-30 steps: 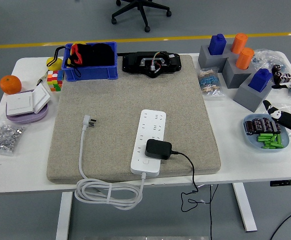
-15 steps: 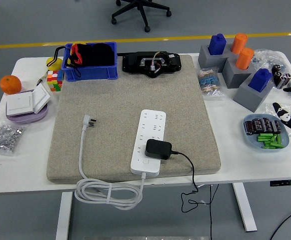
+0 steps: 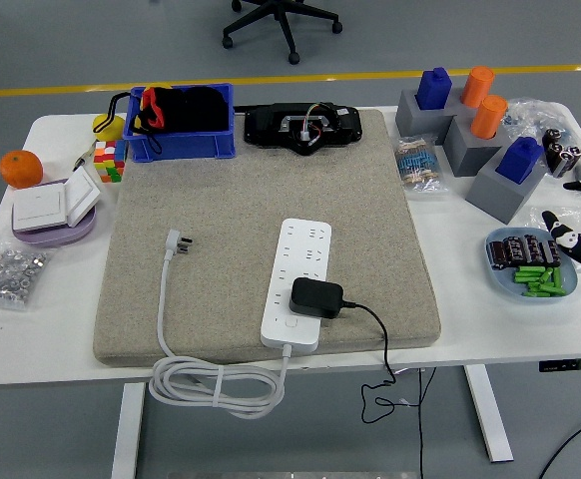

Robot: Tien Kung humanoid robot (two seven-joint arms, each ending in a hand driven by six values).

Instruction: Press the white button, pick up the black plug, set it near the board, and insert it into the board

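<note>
A white power strip [image 3: 301, 269] lies on the grey felt mat [image 3: 221, 200], its white button [image 3: 290, 324] at the near end. The black plug [image 3: 316, 297] sits on the strip just above the button, and its black cable [image 3: 380, 344] trails off the table's front edge. The strip's own white plug [image 3: 178, 242] lies on the mat to the left. My right hand [image 3: 570, 215] shows only at the right edge, over the blue dish [image 3: 498, 267], with fingers [image 3: 570, 239] spread and holding nothing, far from the strip. My left hand is out of view.
Along the back stand a blue bin [image 3: 181, 135], a black device [image 3: 302, 127] and grey blocks with blue and orange pegs [image 3: 470, 135]. At the left are a puzzle cube [image 3: 110, 160], an orange [image 3: 21, 168], a wall switch [image 3: 56, 203] and a bag of nuts [image 3: 9, 274].
My right hand has drawn back toward the right edge, so less of it shows than a second ago. The plug and strip have not moved.
</note>
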